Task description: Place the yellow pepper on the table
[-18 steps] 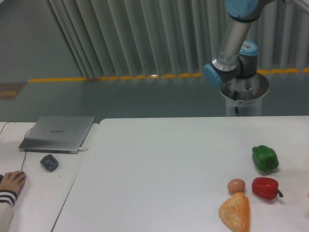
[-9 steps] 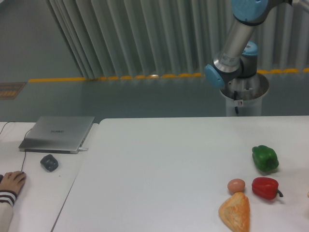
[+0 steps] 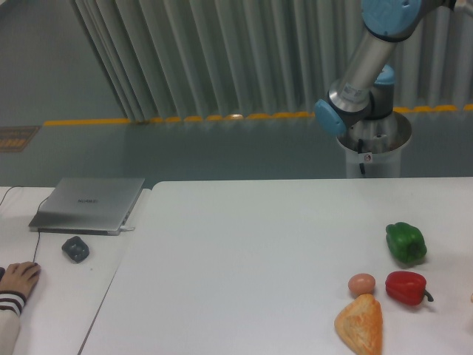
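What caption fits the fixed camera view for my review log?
UR5e arm behind a white table with green pepper, red pepper, egg and pastry; no yellow pepper or gripper visible.

Egg (image 3: 361, 283) left of pepper (image 3: 406, 288); pastry (image 3: 361, 323) perhaps touching egg.

Large white table (image 3: 244, 251), matte and flat-topped, filling the lower frame beside a narrower desk; bare across its left and middle, items clustered near its right front. Yellow pepper nowhere visible in this view
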You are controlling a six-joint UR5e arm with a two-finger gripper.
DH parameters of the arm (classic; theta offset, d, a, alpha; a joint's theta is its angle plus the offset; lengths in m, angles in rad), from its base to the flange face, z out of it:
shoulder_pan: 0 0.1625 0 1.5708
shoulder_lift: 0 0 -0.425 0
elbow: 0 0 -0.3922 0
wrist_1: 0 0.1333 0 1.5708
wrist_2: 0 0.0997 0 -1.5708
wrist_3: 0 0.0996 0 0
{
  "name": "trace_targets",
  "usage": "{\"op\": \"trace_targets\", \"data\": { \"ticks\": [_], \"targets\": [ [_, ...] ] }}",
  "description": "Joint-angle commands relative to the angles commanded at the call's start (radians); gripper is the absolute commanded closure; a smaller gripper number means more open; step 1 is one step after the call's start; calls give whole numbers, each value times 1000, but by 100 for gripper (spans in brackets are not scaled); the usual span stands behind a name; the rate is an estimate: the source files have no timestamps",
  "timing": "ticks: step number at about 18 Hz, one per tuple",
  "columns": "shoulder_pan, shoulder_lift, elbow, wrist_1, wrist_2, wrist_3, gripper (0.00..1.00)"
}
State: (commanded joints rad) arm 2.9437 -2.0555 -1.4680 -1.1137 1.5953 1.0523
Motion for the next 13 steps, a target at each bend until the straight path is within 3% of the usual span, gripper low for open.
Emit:
{"op": "trace_targets", "data": {
  "ticks": [10,13],
  "targets": [
    [-2,6,-31,2,-3,-18,0],
    [2,6,-29,2,-2,-17,15]
  ]
}}
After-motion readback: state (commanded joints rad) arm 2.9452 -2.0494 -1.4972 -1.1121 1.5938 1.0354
